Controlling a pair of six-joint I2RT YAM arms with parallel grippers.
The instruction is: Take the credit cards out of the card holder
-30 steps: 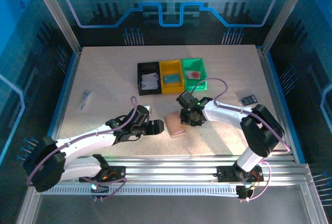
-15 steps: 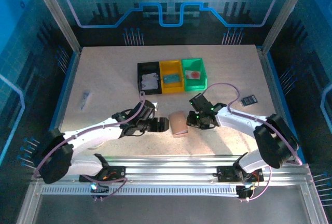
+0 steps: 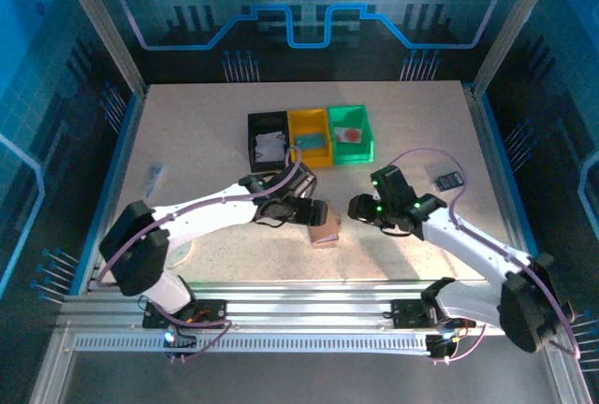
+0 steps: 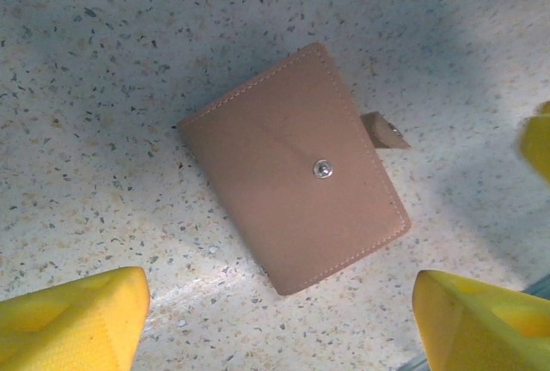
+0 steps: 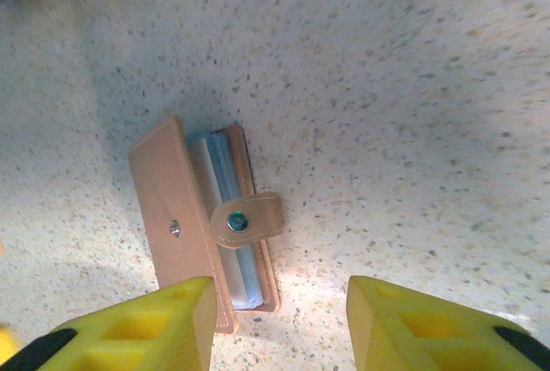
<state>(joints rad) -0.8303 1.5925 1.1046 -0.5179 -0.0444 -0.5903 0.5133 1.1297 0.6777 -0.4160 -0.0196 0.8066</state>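
Note:
The card holder (image 3: 326,227) is a pinkish-tan wallet lying folded on the table between the two arms. Its cover and snap stud (image 4: 322,168) face the left wrist camera. In the right wrist view its strap (image 5: 247,221) hangs unsnapped over the card holder's (image 5: 176,216) gaping edge, where pale blue pockets (image 5: 229,184) show. No credit cards can be made out inside it. My left gripper (image 3: 314,214) hovers over the holder's left side, open (image 4: 279,324) and empty. My right gripper (image 3: 359,208) stands just right of the holder, open (image 5: 279,324), touching nothing.
Black (image 3: 268,147), yellow (image 3: 310,139) and green (image 3: 350,133) bins stand in a row behind the holder, each with flat card-like items inside. A small dark object (image 3: 449,180) lies at the right and a small grey one (image 3: 153,180) at the left.
The right gripper has opened and drawn back to the right, away from the holder. The left arm has swung right, bringing its open gripper over the holder.

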